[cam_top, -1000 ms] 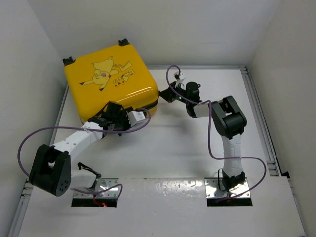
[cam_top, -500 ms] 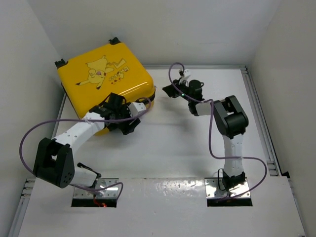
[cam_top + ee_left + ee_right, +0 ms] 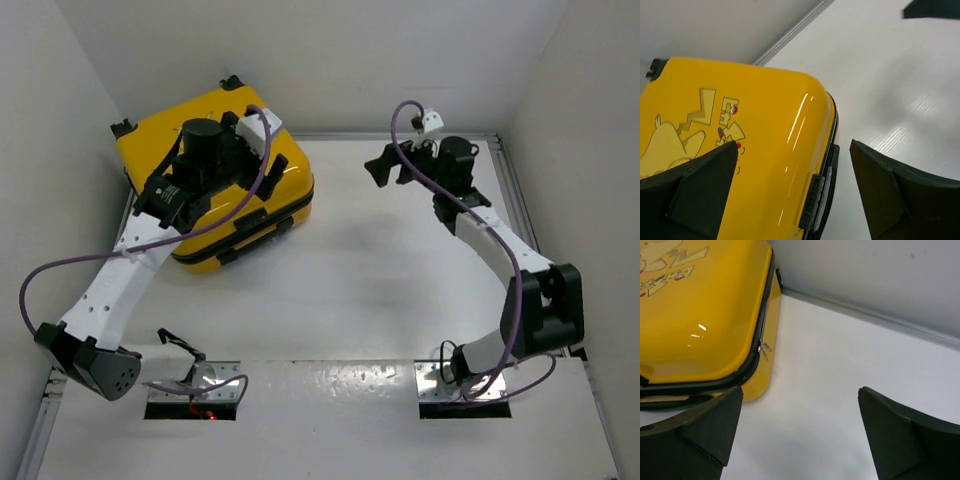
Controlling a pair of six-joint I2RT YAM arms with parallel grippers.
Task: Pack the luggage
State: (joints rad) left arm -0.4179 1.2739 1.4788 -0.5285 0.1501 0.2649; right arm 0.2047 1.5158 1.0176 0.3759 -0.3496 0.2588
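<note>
Luggage seemingly closed, beneath spread left tool; right tool spread, well apart.

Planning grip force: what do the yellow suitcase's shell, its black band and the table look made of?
Suitcase: hard glossy plastic, judging by sharp light streaks on the yellow. Band: matte black, probably zipper fabric or rubber; a small metallic pull hangs there. Table: smooth white, faintly sheened, perhaps painted or laminated.
</note>
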